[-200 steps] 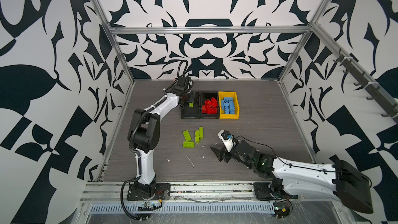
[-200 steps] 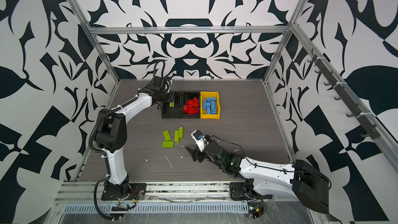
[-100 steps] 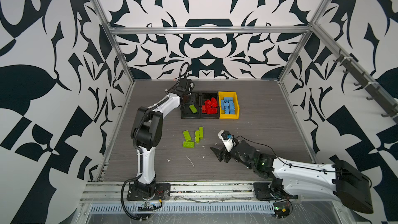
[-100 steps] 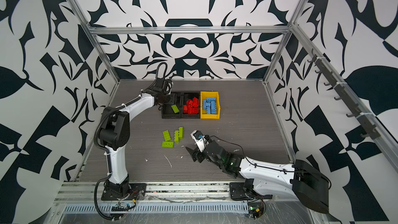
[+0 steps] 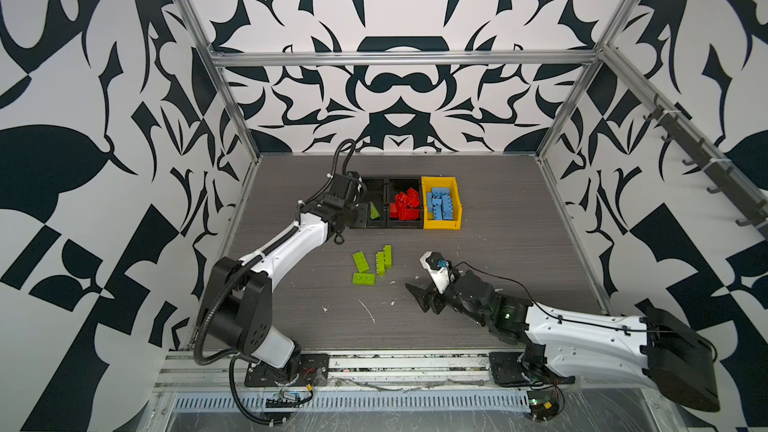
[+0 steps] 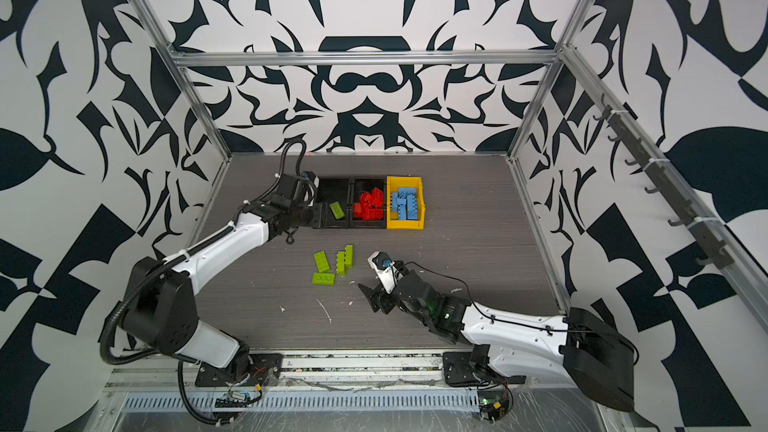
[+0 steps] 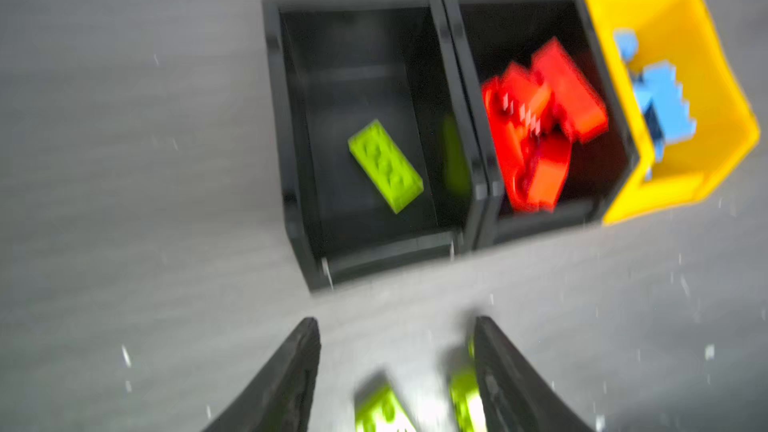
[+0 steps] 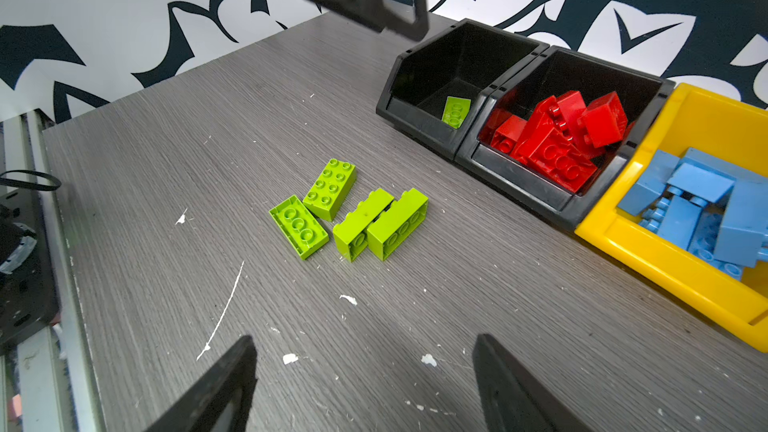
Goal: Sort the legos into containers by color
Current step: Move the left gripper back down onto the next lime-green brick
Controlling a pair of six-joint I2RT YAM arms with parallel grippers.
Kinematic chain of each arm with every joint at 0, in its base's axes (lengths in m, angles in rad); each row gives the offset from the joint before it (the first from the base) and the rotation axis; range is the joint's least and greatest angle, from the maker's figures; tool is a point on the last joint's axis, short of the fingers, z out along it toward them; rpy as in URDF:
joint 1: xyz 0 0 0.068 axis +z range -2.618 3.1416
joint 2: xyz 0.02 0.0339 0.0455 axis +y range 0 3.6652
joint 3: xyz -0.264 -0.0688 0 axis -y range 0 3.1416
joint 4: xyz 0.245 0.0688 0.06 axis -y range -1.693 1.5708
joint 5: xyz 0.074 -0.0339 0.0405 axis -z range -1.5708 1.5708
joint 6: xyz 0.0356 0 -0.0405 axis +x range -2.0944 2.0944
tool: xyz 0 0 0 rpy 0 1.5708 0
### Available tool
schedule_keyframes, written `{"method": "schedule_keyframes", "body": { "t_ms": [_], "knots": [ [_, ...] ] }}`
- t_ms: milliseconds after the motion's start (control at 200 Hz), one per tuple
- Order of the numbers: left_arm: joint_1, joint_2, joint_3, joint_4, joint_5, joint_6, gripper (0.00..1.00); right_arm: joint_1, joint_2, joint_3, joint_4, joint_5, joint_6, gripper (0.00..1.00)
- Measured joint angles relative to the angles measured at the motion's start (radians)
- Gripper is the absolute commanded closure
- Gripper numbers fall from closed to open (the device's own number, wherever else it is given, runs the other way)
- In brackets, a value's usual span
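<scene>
Now that the jaws have let it go, green brick (image 7: pixel 385 166): it lies flat, studs up, on the floor of the left bin (image 8: pixel 415 122). A second ago it was still pinched above that bin.
Left bin: it holds this one brick and nothing else that can be seen.
Left gripper (image 7: pixel 395 320): the jaws are apart and empty. It has drawn back from over the bin to the table (image 8: pixel 166 160) just in front of it, and its wrist view is smeared, so it is probably still moving.
Loose bricks (image 8: pixel 349 209): four green ones sit close together on the table, near the bins, unmoved.
Mid bin (image 8: pixel 523 191): a pile of red bricks (image 5: pixel 405 205), as before.
Yellow bin (image 5: pixel 442 224): blue bricks (image 5: pixel 440 203), as before.
Right gripper (image 8: pixel 363 338): the jaws stand wide and empty, low over the table on the near side of the loose bricks. It has not shifted.
Meaning: red and blue look sorted. Green has just begun, with one brick in and four left. The next likely move is for the left arm to swing back to the cluster.
</scene>
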Motion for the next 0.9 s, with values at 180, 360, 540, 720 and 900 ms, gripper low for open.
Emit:
{"method": "schedule_keyframes", "body": {
  "t_ms": [180, 360, 540, 720, 900],
  "knots": [
    [-0.048, -0.008, -0.126, -0.023, 0.003, -0.047, 0.37, 0.0, -0.011, 0.0, -0.005, 0.016, -0.011, 0.16],
    [-0.072, -0.007, -0.154, -0.034, -0.023, -0.063, 0.37, 0.0, -0.021, 0.0, -0.004, 0.025, -0.019, 0.16],
    [-0.073, 0.011, -0.154, -0.034, -0.037, -0.064, 0.36, 0.0, -0.003, 0.0, -0.004, 0.025, -0.019, 0.16],
    [-0.073, 0.049, -0.154, -0.034, -0.058, -0.062, 0.36, 0.0, 0.029, 0.0, -0.005, 0.024, -0.019, 0.16],
    [-0.073, 0.087, -0.154, -0.021, -0.061, -0.062, 0.36, 0.0, 0.031, 0.0, -0.004, 0.024, -0.019, 0.16]
  ]
}}
